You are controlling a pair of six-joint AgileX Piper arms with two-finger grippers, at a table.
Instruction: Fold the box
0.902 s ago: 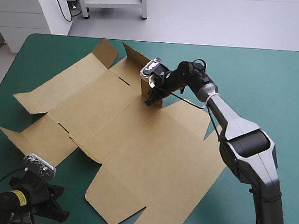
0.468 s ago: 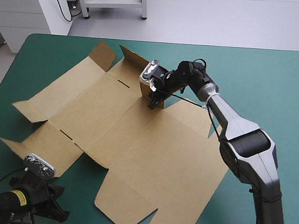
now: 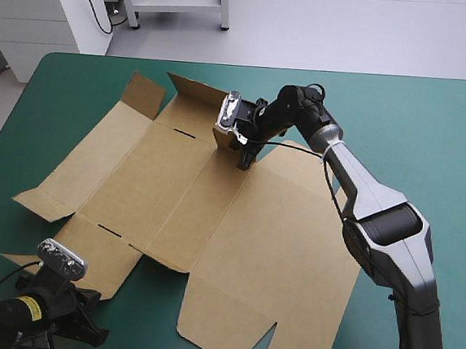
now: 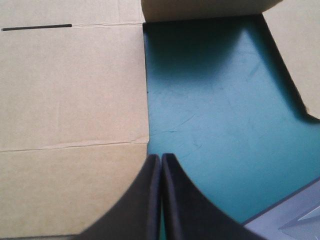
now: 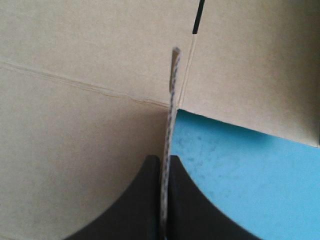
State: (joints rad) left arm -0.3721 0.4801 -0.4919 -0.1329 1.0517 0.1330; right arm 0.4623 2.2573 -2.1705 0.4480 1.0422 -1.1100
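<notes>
The box [image 3: 212, 222] lies opened out across the middle of the table [image 3: 433, 127]. It is a flat brown sheet reaching from the left part toward the near edge, with a few flaps along its far side tilted up.

My right gripper [image 3: 244, 154] is at that far side, reaching in from the right. Its black fingers are all but closed on one upright flap [image 5: 171, 95]. In the right wrist view the flap's thin edge stands between them, with board on one side and teal-green cover [image 5: 250, 170] on the other. A dark slot [image 5: 198, 17] in the board shows just ahead of the flap's tip.

My left gripper [image 4: 161, 158] is low at the table's near left corner, its fingers pressed into one pointed arch with nothing between them. Its tips hover near a cut edge of the box. A flat panel [image 4: 70, 90] lies to one side of them, and bare cover lies ahead and to the other side. A crease [image 4: 75, 146] crosses that panel near the tips. Beyond the bare patch the box's main board lies nearly flat. These tips do not touch the board.
</notes>
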